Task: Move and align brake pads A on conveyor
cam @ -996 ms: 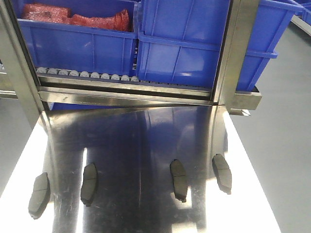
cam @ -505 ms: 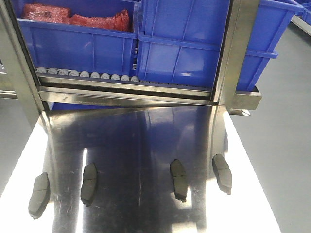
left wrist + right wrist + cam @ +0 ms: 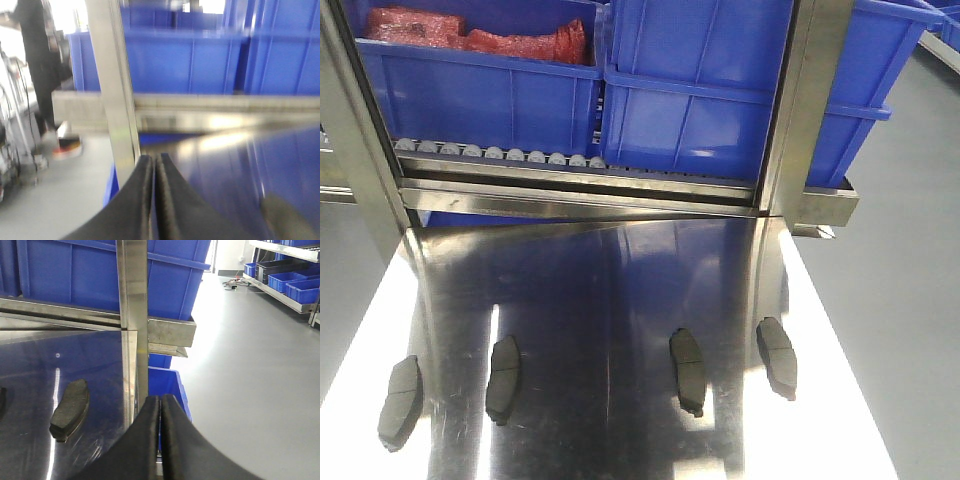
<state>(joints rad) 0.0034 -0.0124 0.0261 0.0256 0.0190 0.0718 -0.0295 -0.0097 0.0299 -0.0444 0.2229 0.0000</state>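
Right fingers [image 3: 154, 409]: pressed together, nothing between them. Left of them and slightly ahead, one brake pad [image 3: 71, 410] lies flat on the shiny steel tabletop [image 3: 30, 360], clear of the fingers. Straight ahead stands an upright steel post [image 3: 132, 290], with blue bins [image 3: 65, 275] behind it.

Left fingers [image 3: 146, 172]: also closed tight and empty; view blurred. Low to their right is a dark smear [image 3: 282, 220], too blurred to name.

Front view, fingers out of sight: four brake pads [image 3: 687, 370] in a loose row across the tabletop, none touching, long sides running toward the bins.
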